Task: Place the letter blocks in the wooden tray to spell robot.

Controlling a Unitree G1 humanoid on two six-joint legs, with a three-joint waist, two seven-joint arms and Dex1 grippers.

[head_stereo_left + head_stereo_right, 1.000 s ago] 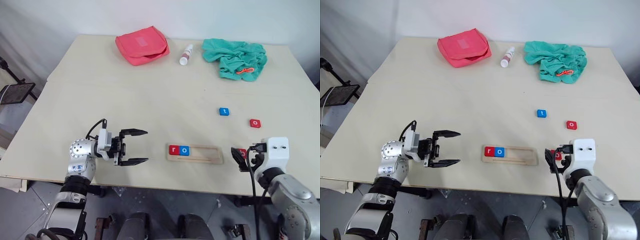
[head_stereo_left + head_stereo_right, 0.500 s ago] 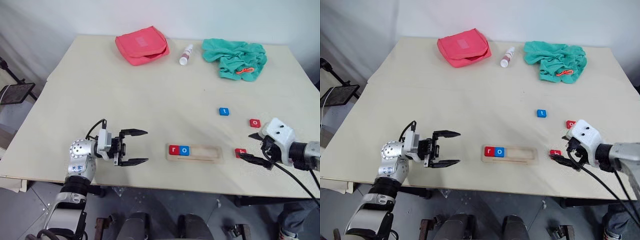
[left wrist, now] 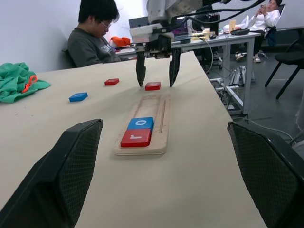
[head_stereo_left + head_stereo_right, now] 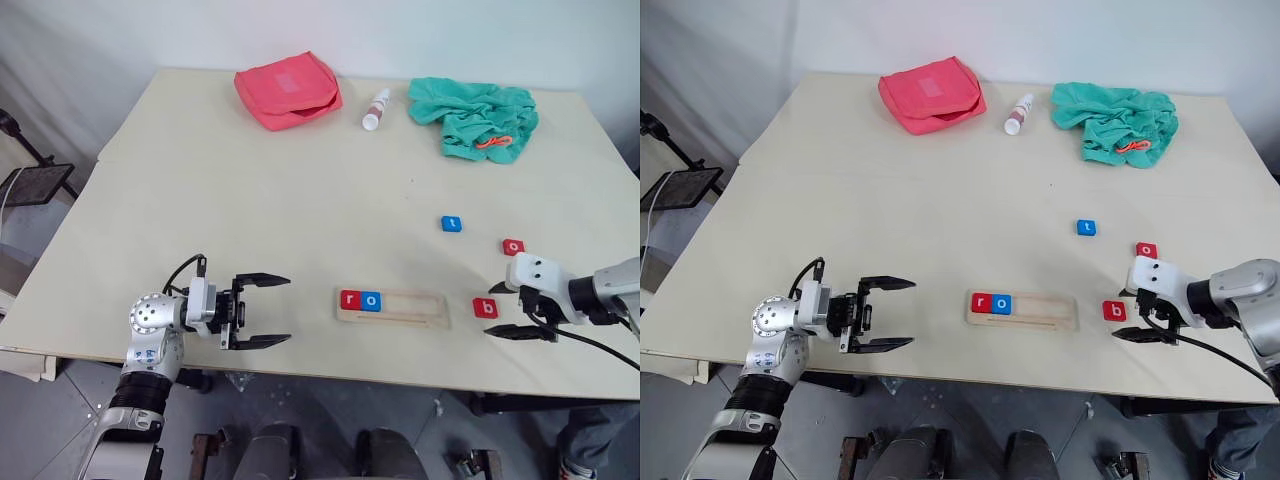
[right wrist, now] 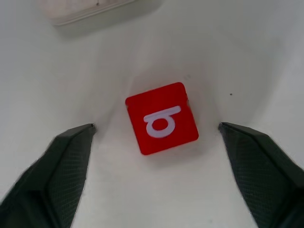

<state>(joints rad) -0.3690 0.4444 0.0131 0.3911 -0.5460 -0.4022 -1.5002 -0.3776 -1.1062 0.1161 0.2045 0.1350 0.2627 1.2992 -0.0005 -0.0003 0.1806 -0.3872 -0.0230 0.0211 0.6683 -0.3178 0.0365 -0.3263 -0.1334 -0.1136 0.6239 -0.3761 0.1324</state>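
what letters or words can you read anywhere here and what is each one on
"r" on the red block at the left end of the wooden tray
"o" on the blue block right beside it in the tray
"b" on the red block on the table off the tray's right end
"t" on the blue block on the table
"o" on the red block on the table
The small white bottle has a label too small to read.

Red pouch (image 4: 288,90), white bottle (image 4: 375,108), crumpled green cloth (image 4: 474,117) along the table's (image 4: 220,200) far edge.
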